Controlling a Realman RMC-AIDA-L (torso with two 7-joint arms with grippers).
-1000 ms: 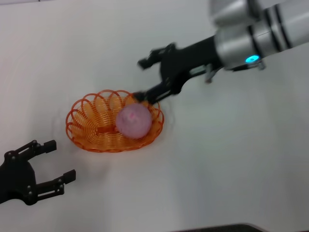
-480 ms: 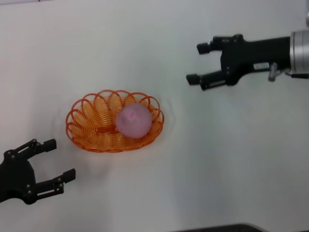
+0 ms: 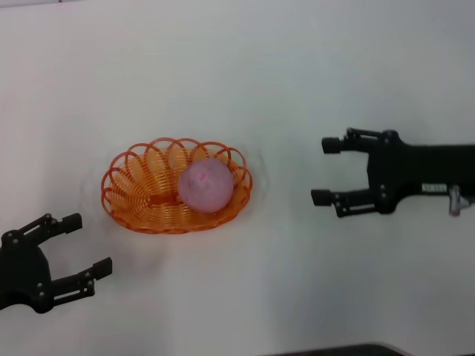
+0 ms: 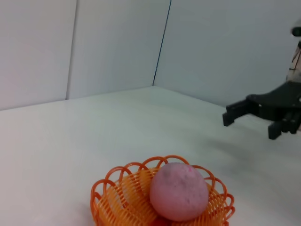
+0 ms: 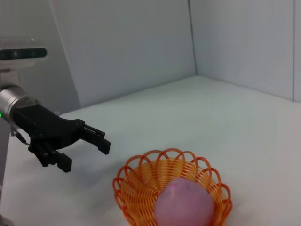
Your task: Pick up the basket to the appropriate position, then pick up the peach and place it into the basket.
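Peach [image 3: 204, 186] sits in the basket [image 3: 133, 194].
Both jaws wide, empty: right gripper [image 3: 326, 170] well clear; left gripper [image 3: 83, 245] seemingly just short.

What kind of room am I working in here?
Probably a lab test bench: a bare white table, plain pale wall panels behind it, and only a basket holding a peach between the two open hands.

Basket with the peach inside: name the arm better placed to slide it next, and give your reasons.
Left, probably. The left pincer is open, low and closer to the basket than the right pincer. The peach already sits inside.
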